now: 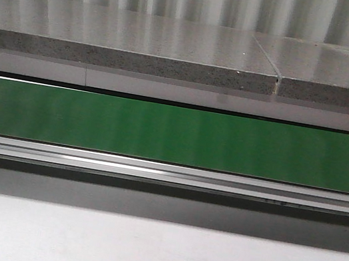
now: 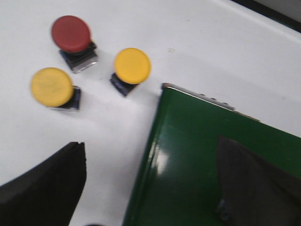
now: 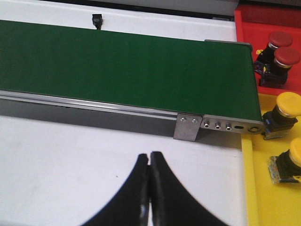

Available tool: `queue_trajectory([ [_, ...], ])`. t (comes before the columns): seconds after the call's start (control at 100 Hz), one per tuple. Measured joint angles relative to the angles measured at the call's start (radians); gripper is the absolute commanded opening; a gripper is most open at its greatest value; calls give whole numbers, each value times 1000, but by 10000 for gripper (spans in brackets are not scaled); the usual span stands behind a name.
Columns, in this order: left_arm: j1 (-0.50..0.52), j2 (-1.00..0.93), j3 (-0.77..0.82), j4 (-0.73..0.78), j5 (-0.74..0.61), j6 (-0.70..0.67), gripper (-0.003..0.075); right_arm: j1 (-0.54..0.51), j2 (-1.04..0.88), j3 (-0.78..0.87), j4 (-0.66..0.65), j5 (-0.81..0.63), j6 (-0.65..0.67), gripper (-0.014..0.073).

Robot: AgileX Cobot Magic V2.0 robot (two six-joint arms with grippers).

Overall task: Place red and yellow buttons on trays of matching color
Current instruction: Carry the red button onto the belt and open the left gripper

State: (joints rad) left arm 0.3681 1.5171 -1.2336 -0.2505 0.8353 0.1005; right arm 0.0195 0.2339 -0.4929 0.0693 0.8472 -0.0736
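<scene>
The green belt (image 1: 174, 134) runs across the front view, bare. In the left wrist view, one red button (image 2: 71, 35) and two yellow buttons (image 2: 51, 87) (image 2: 132, 66) stand on the white table (image 2: 197, 42) just beside the belt's end. The left gripper (image 2: 150, 188) hangs over that end with its fingers (image 2: 47, 188) wide apart, holding nothing. At the belt's other end, two red buttons (image 3: 280, 40) (image 3: 287, 57) sit in the red tray (image 3: 244, 23) and two yellow ones (image 3: 288, 106) (image 3: 295, 153) in the yellow tray (image 3: 263, 197). The right gripper (image 3: 149, 188) is pressed together, empty, over the table near the belt.

Three red buttons (image 2: 71, 33), four yellow buttons (image 2: 132, 65), two trays (image 3: 270, 197)
</scene>
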Motion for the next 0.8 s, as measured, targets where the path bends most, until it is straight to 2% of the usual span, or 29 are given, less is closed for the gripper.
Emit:
queue_trajectory([
  [0.19,84,73,-1,17,28,0,554,0,0,0,0,0,0,-67],
  [0.46,112,219,-1,25,18,0,545,0,0,0,0,0,0,-67],
  [0.65,114,263,-1,34,-42,0,545,0,0,0,0,0,0,-67],
  [0.8,114,263,-5,35,-138,0,545,0,0,0,0,0,0,-67],
])
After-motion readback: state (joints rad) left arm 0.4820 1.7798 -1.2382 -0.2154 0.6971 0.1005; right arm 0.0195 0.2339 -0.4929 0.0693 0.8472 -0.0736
